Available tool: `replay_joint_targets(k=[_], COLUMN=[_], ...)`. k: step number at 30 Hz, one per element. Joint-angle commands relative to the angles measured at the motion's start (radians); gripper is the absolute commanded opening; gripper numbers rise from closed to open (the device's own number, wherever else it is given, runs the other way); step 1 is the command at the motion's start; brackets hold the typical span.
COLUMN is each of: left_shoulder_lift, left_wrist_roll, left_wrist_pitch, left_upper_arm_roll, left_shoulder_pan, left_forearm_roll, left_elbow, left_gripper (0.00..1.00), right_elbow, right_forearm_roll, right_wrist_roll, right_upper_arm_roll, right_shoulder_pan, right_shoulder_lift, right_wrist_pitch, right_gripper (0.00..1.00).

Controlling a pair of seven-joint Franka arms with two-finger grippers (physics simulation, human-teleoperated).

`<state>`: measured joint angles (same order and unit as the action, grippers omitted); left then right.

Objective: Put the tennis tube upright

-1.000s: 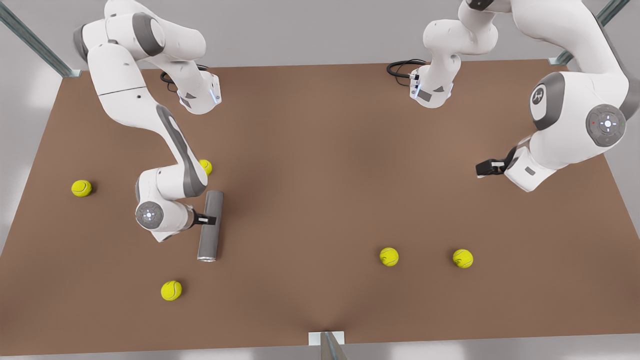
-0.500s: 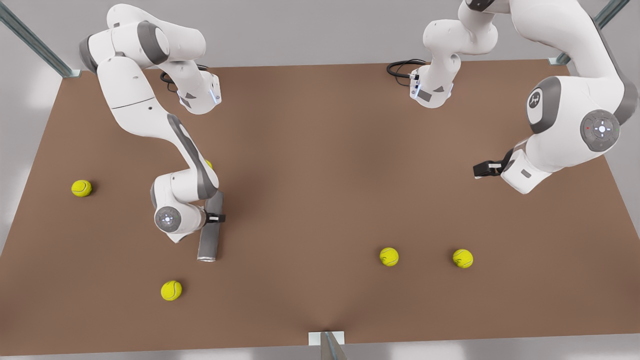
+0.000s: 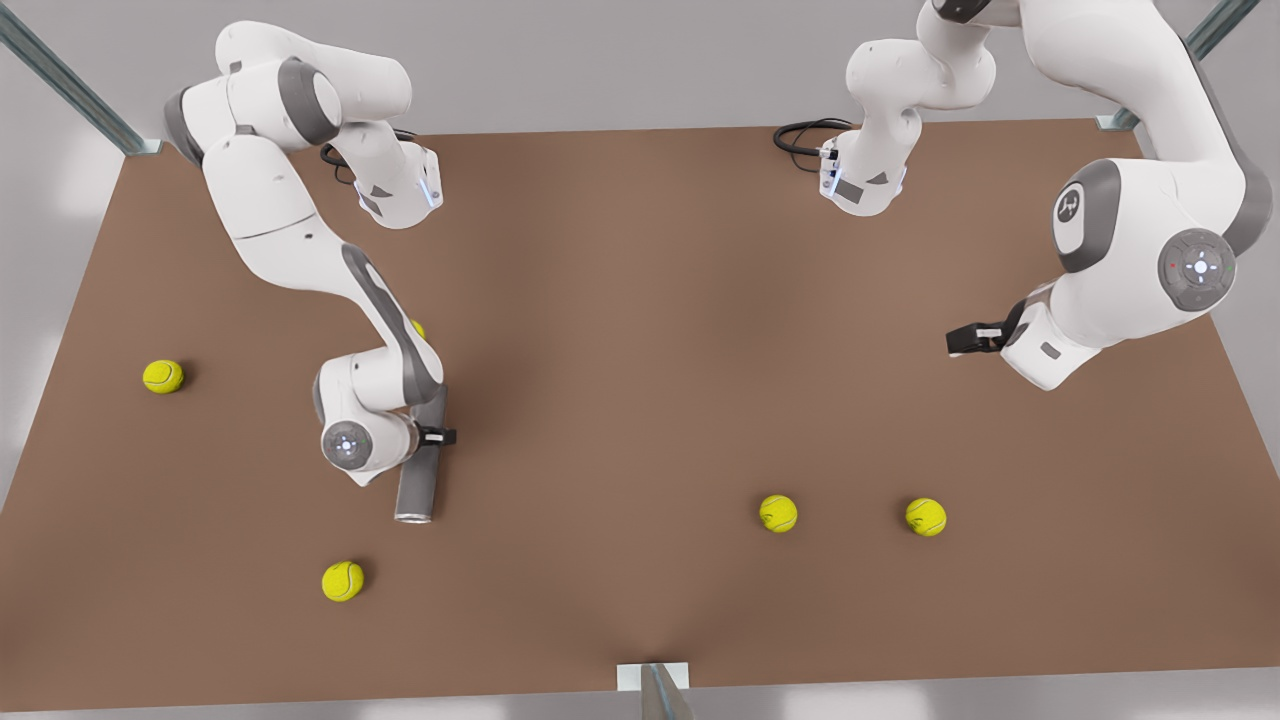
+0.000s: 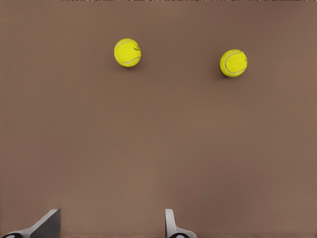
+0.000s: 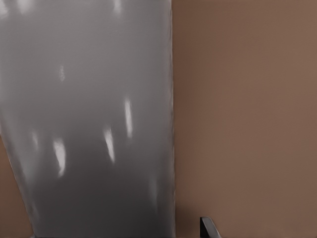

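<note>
Since a second ago the right gripper has slid across the lying tennis tube, fingers astride, grip unconfirmed. Clamp mid-length, then pivot. Left gripper waits, fingers apart.

On a brown table, the right gripper sits over the middle of a grey tube lying flat at the front view's left, silvery rim toward the camera. The left gripper hangs above the table at the front view's right, well apart. Yellow balls lie scattered, one near the tube's rim, two toward the right.
</note>
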<state>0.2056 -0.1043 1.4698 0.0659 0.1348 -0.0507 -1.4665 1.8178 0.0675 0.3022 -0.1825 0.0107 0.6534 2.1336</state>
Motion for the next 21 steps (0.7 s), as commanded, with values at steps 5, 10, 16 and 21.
replay_joint_targets(k=[5, 10, 16, 21], left_shoulder_lift=[0.001, 0.001, 0.000, -0.002], left_wrist_roll=[0.002, 0.000, 0.002, 0.002], left_wrist_pitch=[0.001, 0.001, 0.001, 0.001], left_upper_arm_roll=[0.000, 0.000, 0.000, 0.000], left_shoulder_pan=[0.000, -0.003, -0.003, -0.003], left_forearm_roll=[0.000, 0.000, 0.000, 0.002], left_elbow=[0.000, -0.003, -0.003, -0.003], left_gripper=[1.00, 1.00, 1.00, 1.00], right_elbow=[0.002, 0.000, 0.000, -0.003], right_forearm_roll=[-0.002, -0.002, -0.002, -0.002], right_wrist_roll=[0.000, -0.003, -0.003, -0.003], right_upper_arm_roll=[0.000, 0.000, 0.000, 0.000], right_shoulder_pan=[0.002, 0.002, 0.002, 0.003], right_shoulder_lift=[0.014, 0.015, 0.014, 0.012], right_wrist_pitch=[0.022, 0.022, 0.020, 0.020], right_gripper=[1.00, 0.82, 0.75, 0.72])
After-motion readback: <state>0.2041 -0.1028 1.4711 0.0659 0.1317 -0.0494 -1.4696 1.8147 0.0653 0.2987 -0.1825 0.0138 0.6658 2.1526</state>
